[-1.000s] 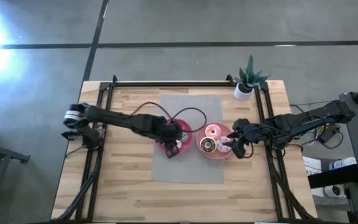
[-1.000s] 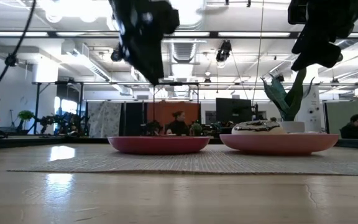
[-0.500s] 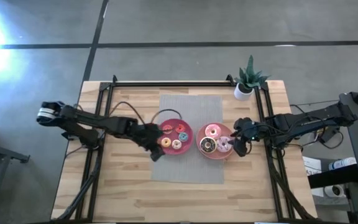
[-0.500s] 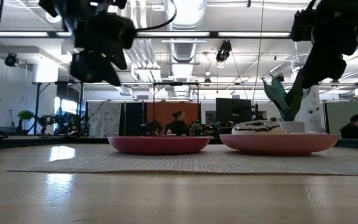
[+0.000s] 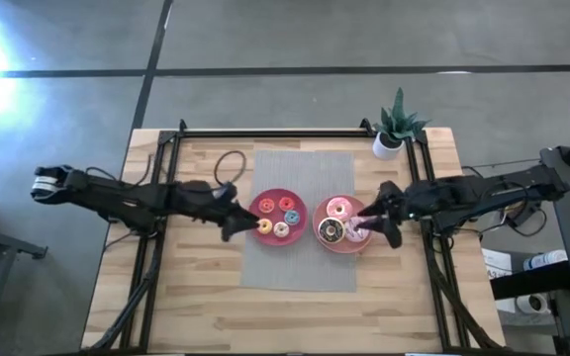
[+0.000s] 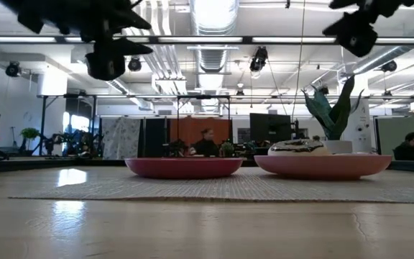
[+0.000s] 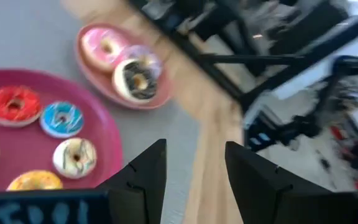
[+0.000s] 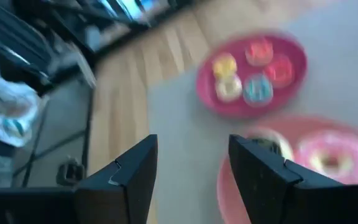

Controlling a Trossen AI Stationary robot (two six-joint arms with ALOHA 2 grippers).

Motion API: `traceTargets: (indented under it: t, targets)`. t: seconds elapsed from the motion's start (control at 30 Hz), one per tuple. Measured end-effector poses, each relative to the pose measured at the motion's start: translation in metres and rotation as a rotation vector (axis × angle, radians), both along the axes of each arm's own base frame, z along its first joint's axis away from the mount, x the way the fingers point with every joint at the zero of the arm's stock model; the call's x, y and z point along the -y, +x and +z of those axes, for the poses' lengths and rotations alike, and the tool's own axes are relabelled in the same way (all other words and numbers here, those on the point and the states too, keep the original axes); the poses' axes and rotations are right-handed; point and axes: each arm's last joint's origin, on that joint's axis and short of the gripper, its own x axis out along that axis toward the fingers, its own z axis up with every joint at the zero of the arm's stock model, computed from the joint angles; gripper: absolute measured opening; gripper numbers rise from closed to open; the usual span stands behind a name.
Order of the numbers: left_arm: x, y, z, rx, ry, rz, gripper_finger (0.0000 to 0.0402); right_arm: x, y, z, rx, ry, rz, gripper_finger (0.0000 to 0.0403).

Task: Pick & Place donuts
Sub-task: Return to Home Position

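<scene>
Two pink plates sit on a grey mat. The left plate (image 5: 296,227) carries several tiny donuts, among them red (image 7: 12,104), blue (image 7: 61,118), cream (image 7: 74,157) and yellow (image 7: 35,182). The right plate (image 5: 342,245) carries the pink donut (image 5: 338,209), the chocolate donut (image 5: 330,232) and the pale pink-white donut (image 5: 356,232). My left gripper (image 5: 237,224) hangs open in the air at the left plate's left rim. My right gripper (image 5: 372,222) hangs open above the right plate's right rim. Neither holds anything.
A potted plant (image 5: 394,127) stands at the table's far right corner. A black frame rail (image 5: 265,133) runs along the far edge, with others down both sides. The mat (image 5: 295,272) has bare room toward the near edge. People sit in the room behind the table (image 6: 205,140).
My left gripper has drawn back from above the left plate toward the table's left edge and risen. My right gripper has risen above the right plate's right rim. The donuts lie still on both plates.
</scene>
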Motion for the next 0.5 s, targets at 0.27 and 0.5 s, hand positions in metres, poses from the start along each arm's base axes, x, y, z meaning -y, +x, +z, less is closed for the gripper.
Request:
traceTargets:
  t: [0.27,0.5]
  targets:
    - [-0.025,-0.039,-0.018,0.33,0.059,-0.098,0.0137,0.006,-0.027,-0.003,0.277,-0.05,0.027,0.0189]
    - [-0.038,-0.062,-0.034,0.387,0.123,-0.038,0.0137,0.013,-0.055,-0.02,0.55,-0.018,-0.029,0.0189]
